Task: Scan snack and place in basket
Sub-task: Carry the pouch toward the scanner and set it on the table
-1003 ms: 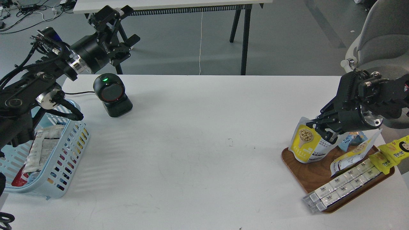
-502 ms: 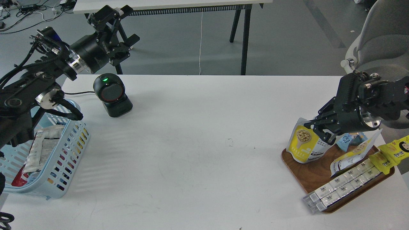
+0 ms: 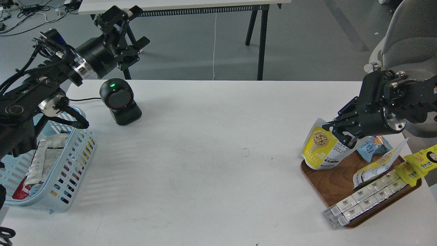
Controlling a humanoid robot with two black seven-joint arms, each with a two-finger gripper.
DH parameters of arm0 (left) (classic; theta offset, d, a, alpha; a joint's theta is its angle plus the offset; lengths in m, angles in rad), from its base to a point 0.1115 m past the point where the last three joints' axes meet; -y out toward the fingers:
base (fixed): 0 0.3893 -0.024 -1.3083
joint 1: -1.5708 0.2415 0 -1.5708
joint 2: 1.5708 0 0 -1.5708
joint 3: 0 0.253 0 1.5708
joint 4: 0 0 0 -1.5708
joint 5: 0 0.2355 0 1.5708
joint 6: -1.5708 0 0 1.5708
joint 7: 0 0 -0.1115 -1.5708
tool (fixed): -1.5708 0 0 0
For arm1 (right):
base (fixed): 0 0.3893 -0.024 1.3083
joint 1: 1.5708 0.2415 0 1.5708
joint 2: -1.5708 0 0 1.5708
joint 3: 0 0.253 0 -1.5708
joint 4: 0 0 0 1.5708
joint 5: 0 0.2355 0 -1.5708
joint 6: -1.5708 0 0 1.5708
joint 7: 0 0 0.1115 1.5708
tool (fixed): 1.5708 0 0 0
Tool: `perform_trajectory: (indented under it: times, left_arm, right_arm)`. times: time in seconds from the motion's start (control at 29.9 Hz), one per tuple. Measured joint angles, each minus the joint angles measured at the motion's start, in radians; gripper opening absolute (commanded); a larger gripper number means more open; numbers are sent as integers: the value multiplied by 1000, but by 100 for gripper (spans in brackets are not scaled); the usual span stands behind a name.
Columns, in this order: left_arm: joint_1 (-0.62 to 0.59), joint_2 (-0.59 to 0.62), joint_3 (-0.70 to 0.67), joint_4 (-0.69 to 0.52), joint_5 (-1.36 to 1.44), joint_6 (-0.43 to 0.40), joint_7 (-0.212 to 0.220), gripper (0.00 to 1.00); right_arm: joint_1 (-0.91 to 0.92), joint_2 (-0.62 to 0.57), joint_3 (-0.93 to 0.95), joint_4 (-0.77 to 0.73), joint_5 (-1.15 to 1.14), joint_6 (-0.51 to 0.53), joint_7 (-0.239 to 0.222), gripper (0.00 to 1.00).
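The snack point(image 3: 322, 147), a white pouch with a yellow panel and a round picture of beige balls, hangs tilted over the left end of the brown wooden tray point(image 3: 333, 186). My right gripper point(image 3: 338, 131) is shut on the pouch's top edge and holds it lifted. The light blue basket point(image 3: 73, 160) stands at the table's left edge with several packets inside. My left gripper point(image 3: 131, 29) is raised above and behind the black scanner point(image 3: 119, 100), open and empty.
The scanner shows a green light and faces the table's middle. The tray also holds a small blue packet point(image 3: 374, 147), a white-yellow wrapper point(image 3: 379, 167), a yellow packet point(image 3: 418, 164) and long boxed bars point(image 3: 367, 198). A grey chair point(image 3: 409, 41) stands at the right.
My right gripper has moved the snack pouch slightly up and to the left, still over the tray. The left arm has not moved.
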Motion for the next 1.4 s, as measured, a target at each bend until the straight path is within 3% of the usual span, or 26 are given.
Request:
perform_trajectory:
  times: [0.5,0.67,1.07,1.4]
  left_arm:
    - [-2,-11,-2,15,0,0,0,100]
    - [-2,-11,-2,15,0,0,0,100]
    - [-11,-7,-7,15,0,0,0,100]
    - [-11,-5,-5,15,-2,0,0,100]
  right_arm:
    - [58,121,1,-10,0,16,0,0]
    - [106,224,0,-38,6,35,0,0]
    - [164,609,-8,-199,67,59,0,0]
    - [222,756,-17,-232,125,82,0,0]
